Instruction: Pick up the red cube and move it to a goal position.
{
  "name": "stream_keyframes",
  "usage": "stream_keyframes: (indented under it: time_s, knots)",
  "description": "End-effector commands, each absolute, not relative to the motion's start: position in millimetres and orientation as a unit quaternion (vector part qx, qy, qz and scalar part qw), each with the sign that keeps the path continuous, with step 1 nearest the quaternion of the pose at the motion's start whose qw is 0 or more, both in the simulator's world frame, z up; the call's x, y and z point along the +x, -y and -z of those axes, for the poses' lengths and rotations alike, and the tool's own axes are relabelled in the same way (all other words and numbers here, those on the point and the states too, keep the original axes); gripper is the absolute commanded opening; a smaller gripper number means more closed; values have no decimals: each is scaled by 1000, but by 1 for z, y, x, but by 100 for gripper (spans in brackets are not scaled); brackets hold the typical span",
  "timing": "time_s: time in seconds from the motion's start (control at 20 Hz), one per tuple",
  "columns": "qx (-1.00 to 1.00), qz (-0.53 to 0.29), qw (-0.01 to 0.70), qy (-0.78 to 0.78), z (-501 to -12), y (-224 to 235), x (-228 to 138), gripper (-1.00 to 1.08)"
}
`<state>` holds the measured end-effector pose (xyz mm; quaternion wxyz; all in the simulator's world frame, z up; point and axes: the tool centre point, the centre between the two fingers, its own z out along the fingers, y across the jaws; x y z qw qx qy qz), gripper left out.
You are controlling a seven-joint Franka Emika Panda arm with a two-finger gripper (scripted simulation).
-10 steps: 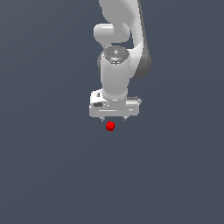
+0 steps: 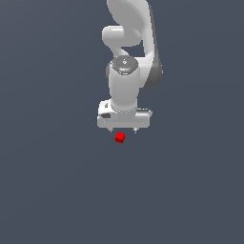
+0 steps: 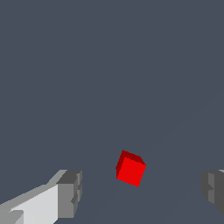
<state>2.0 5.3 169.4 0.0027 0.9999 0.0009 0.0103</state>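
Red cube (image 3: 130, 169) lies between the spread jaws, touching neither

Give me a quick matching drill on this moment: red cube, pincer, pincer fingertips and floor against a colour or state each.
Things:
1. red cube
2. pincer
3. fingertips
4. floor

Descriptions:
A. plain dark blue-grey
B. grey pads
C. open, holding nothing
D. bright red, ungripped, in the gap between the fingertips

Pairs: 1-D, 2-C, 3-B, 4-A
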Motion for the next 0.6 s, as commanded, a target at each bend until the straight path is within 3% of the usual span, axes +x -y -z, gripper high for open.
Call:
stream_keyframes:
  time_s: [0.0,0.55]
  knots:
    - [1000,-9,3,14,-158,-3,-3,100]
    - [993,-3,2,122,-71,9,-36,100]
